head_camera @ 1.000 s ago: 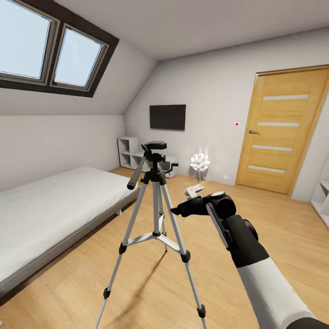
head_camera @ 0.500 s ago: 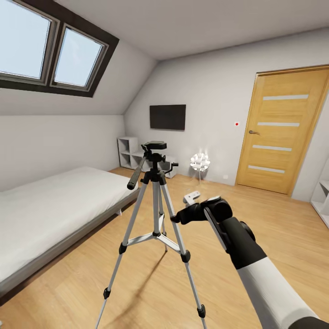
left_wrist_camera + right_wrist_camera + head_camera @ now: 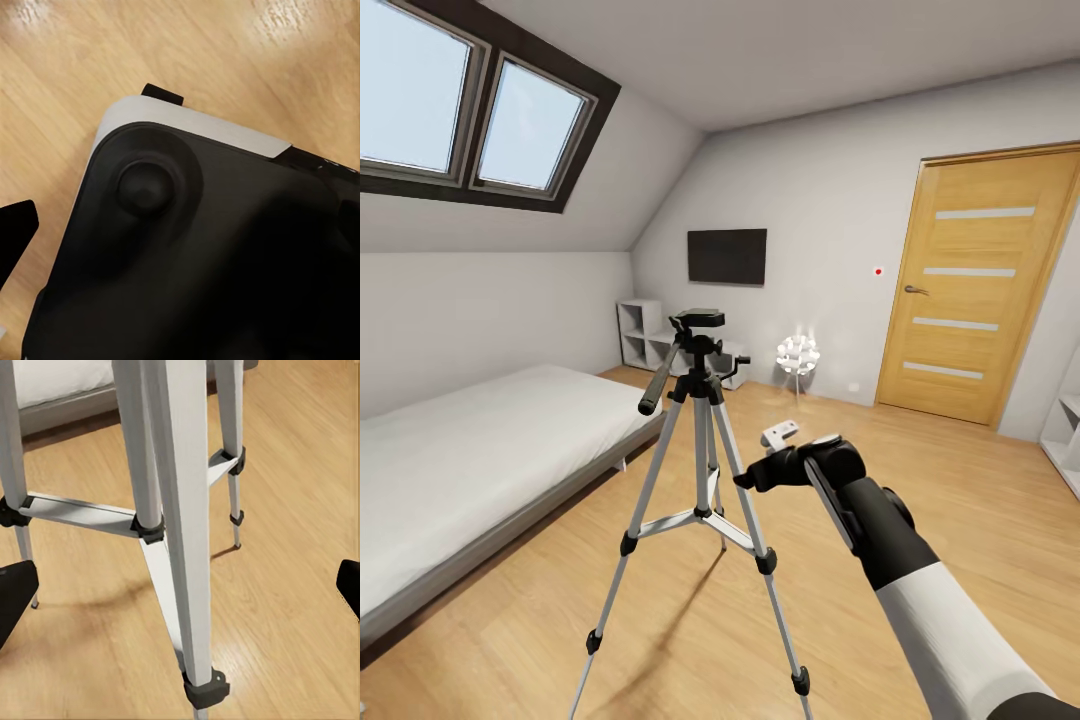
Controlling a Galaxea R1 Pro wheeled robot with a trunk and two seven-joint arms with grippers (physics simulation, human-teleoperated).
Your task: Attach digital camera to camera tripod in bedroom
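The tripod [image 3: 700, 480] stands on the wood floor [image 3: 960, 500] in front of me, beside the bed [image 3: 470, 450], its three silver legs spread and its black head [image 3: 698, 325] topped by a flat plate with the pan handle [image 3: 658, 380] slanting down toward the bed. My right gripper [image 3: 745, 478] is held out at about mid-leg height, just beside the near leg on the door [image 3: 980, 285] side, its dark tip pointing at the leg and close to it but, as far as I can judge from the head view, not touching. Through my right wrist camera the legs [image 3: 176, 510] and their brace fill the space straight ahead, and my two fingertips [image 3: 13, 600] sit at opposite edges with the nearest leg between their lines, spread wide and empty. My left gripper [image 3: 15, 240] shows one dark fingertip over the floor next to a rounded black and grey housing [image 3: 187, 247], which looks like part of my own body, though the view is too close to be sure; whether those fingers are spread or closed I cannot tell.
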